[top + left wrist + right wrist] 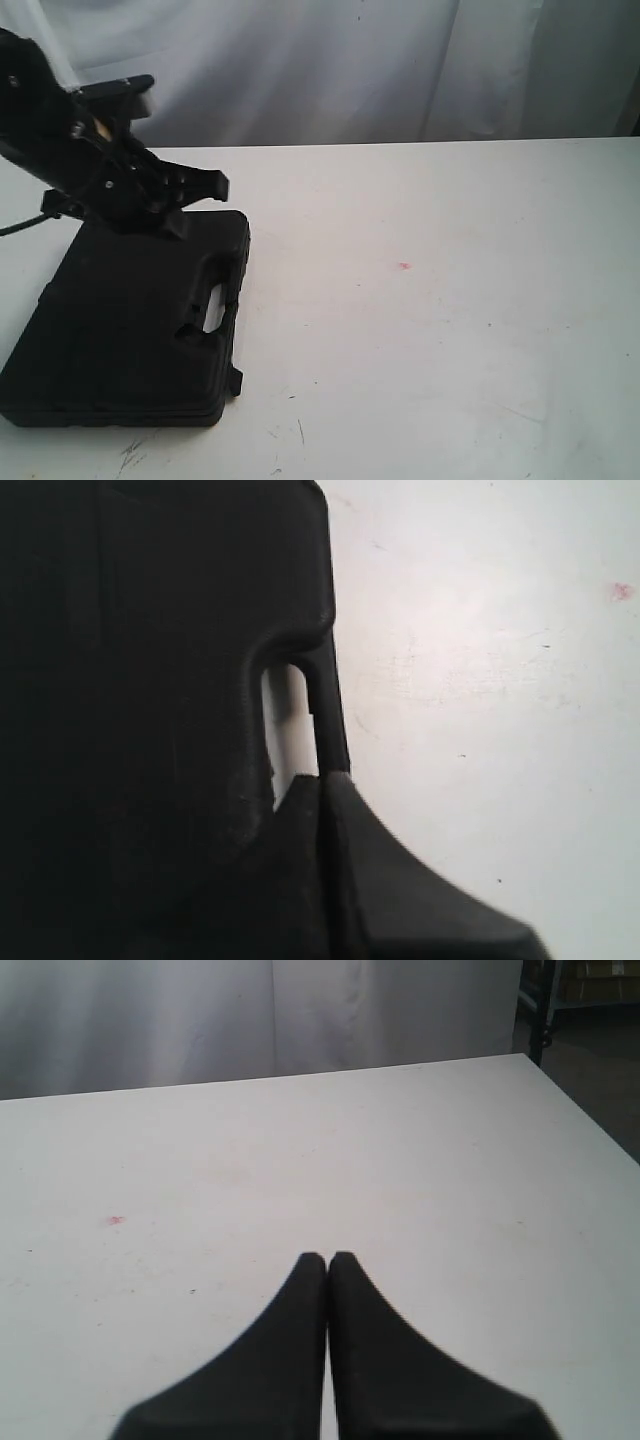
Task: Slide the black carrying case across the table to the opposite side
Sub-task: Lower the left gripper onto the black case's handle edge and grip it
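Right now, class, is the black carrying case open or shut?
Shut: the black carrying case lies flat on the table, with both halves pressed together along its front edge.

The black carrying case (120,330) looks like moulded plastic, matt, with a fine grainy texture up close. The desk (450,350) has a smooth white top with little sheen, marred by dark scuff marks (130,455) and a small red spot (404,266). The left end effector (322,780) and right end effector (327,1257) look like smooth, matt black plastic. Behind hangs white cloth (350,70), softly folded.
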Controlling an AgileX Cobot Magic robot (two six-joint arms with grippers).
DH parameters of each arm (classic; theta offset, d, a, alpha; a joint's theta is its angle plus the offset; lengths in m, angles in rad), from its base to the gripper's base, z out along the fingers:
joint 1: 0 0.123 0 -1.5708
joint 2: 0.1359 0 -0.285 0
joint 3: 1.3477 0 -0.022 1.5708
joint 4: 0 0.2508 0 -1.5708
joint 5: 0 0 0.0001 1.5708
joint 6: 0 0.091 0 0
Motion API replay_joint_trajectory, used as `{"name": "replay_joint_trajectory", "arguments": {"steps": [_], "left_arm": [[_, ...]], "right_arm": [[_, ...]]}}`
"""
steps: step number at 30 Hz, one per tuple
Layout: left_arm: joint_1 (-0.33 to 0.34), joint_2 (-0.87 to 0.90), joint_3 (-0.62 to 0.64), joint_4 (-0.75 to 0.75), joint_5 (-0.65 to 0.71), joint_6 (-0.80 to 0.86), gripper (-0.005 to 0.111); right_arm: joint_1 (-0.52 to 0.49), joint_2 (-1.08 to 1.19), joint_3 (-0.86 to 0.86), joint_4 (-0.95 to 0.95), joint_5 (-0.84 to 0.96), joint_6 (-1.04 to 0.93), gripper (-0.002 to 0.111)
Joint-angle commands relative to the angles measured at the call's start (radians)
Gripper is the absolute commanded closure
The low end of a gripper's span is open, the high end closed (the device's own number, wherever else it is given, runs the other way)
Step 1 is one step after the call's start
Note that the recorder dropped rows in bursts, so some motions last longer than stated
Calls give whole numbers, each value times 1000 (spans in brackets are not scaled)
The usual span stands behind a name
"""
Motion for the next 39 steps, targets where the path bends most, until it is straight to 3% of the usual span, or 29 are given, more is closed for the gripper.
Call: {"name": "replay_joint_trajectory", "arguments": {"steps": [1,6,15,21,26,39], "left_arm": [[-78,109,-78,81,33,-114,107],[-124,181,-132,84,40,-133,104],[-130,274,-166,91,28,-208,74],[-130,308,-166,185,15,-309,74],[-130,332,-166,183,-43,-343,74],[-130,377,-166,217,-46,-403,74]], "right_arm": [[0,-7,2,-6,-1,-3,108],[0,-7,2,-6,-1,-3,108],[0,-7,2,-6,-1,-3,108],[0,-7,2,-6,-1,-3,108],[0,-7,2,-6,-1,-3,108],[0,-7,2,-6,-1,-3,108]]}}
